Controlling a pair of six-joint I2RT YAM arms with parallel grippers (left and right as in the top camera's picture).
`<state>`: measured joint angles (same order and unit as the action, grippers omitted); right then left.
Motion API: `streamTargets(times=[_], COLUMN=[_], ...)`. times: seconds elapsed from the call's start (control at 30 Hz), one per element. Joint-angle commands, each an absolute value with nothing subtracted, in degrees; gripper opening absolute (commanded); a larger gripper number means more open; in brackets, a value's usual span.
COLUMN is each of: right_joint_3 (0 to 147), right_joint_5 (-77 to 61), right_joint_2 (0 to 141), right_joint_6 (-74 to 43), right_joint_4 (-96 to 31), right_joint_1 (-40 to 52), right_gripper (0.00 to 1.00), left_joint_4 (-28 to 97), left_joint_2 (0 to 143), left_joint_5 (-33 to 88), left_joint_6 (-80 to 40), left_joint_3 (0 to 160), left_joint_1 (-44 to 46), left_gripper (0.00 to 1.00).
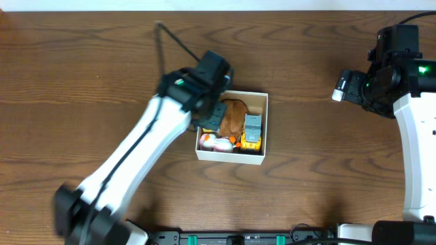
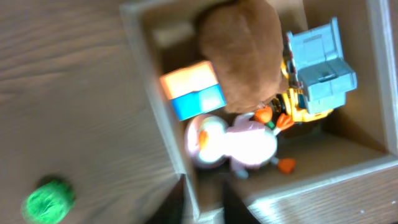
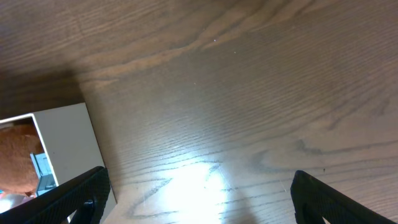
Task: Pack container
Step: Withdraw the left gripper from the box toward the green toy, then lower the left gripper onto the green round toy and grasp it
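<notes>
The container (image 1: 230, 158), a white square box with a tan inside, sits mid-table. It holds a brown plush (image 2: 242, 56), a grey and yellow truck (image 2: 317, 68), a pink and white duck toy (image 2: 239, 143) and an orange and blue block (image 2: 193, 90). My left gripper (image 1: 208, 121) is above the box's left wall. In the left wrist view its fingers (image 2: 202, 208) are nearly closed high above the box. My right gripper (image 1: 340, 87) is open and empty, far right of the box, fingers spread (image 3: 199, 199) over bare wood.
A small green object (image 2: 48, 200) lies on the table some way out from the box's left wall; my left arm hides it in the overhead view. The box's white outer wall (image 3: 62, 137) shows at the left of the right wrist view.
</notes>
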<state>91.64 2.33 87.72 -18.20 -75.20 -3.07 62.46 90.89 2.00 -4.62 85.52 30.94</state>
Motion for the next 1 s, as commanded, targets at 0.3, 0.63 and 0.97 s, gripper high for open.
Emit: streamTargets(times=[0.3,0.63,0.97], right_joint_3=[91.4,91.4,91.4], right_joint_5=[2.3,2.3,2.3], right_joint_2=[87.8,87.8,87.8], right_joint_6=[-17.1,-17.1,-17.1], right_joint_4=[-75.2,-75.2,-75.3], right_joint_1=[-3.4,-3.4,-3.4], right_gripper=[0.95,0.95,0.95], left_joint_4=[70.1,60.6,48.7], left_joint_2=[78.8,80.8,91.1], left_joint_5=[-6.5,3.1,3.7], left_joint_6=[-9.2,-11.9,-11.9], left_joint_3=[85.2,69.4,58.2], left_joint_1=[5.4,-9.5,-11.0], left_gripper=[0.93,0.98,0.98])
